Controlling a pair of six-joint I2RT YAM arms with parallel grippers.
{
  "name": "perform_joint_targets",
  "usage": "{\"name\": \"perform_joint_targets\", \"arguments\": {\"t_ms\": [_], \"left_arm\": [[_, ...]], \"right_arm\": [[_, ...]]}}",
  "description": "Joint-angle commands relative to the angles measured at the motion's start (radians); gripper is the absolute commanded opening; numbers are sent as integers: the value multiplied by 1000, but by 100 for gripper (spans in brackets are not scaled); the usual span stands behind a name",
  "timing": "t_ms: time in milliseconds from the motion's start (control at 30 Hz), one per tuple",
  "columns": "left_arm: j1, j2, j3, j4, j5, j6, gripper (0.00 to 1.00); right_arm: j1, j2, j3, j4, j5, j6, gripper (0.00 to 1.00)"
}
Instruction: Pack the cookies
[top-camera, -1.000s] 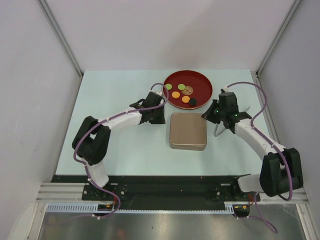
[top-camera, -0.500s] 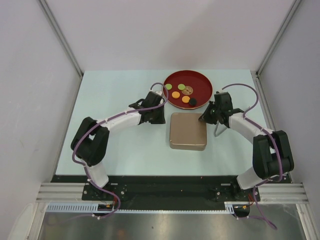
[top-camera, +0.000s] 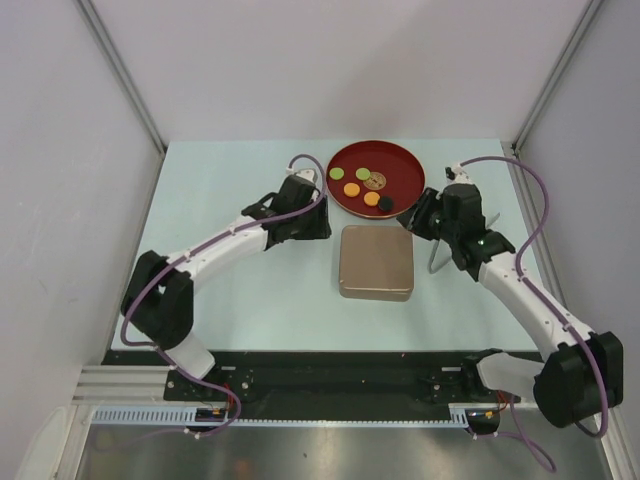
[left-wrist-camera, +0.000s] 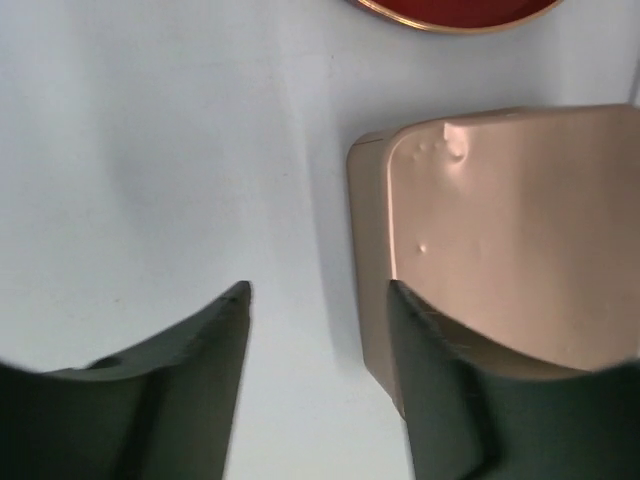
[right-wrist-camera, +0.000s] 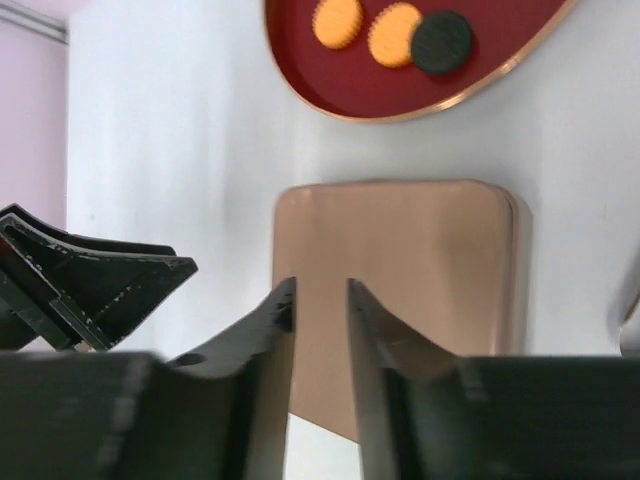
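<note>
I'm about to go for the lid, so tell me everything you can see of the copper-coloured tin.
The tin is a low square box with rounded corners, in shiny copper-coloured metal. It is closed, with small dents near one corner. It lies flat on the pale table, on the near side of the red plate, a slim gap between. Nothing lies on it. The left gripper, open, is in the air to the left of it, not touching it.
</note>
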Motion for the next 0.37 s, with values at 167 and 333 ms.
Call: {"name": "perform_joint_targets", "arguments": {"t_ms": [167, 333], "left_arm": [[5, -86, 68, -114, -42, 9, 65], [3, -144, -5, -56, -10, 27, 62]], "right_arm": [[160, -71, 20, 12, 178, -96, 42], [198, -90, 20, 8, 238, -145, 43]]}}
